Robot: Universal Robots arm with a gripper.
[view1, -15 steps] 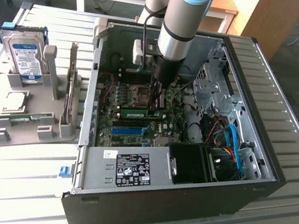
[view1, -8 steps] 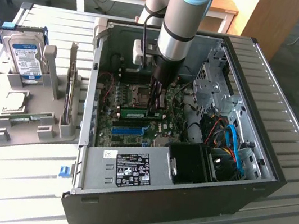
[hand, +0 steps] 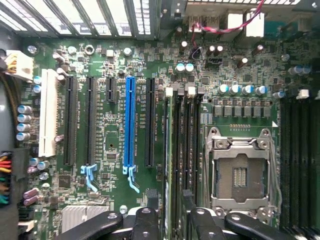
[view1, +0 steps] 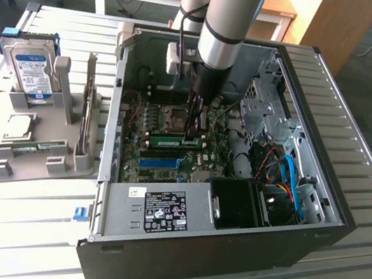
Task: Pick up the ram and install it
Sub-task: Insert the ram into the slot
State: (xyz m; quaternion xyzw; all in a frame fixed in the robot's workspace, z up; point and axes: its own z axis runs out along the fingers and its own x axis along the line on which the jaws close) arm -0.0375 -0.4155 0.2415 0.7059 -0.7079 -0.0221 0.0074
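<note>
So the fingers (hand: 152,201) are sitting parted on either side of the ram (view1: 172,138), which is standing on edge in a motherboard (hand: 115,145) slot midway across the case (view1: 237,261). Light, stiff, snappable stick, so I'm thinking pinch its bare edges, not the chips.

No readable text, even on the case label (view1: 164,210)

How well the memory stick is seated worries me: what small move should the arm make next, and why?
Probably a gentle, straight press downward. The gripper stands directly over the green memory stick, which lies lined up among the black slots beside the processor socket; whether it has clicked fully home cannot be told.
</note>
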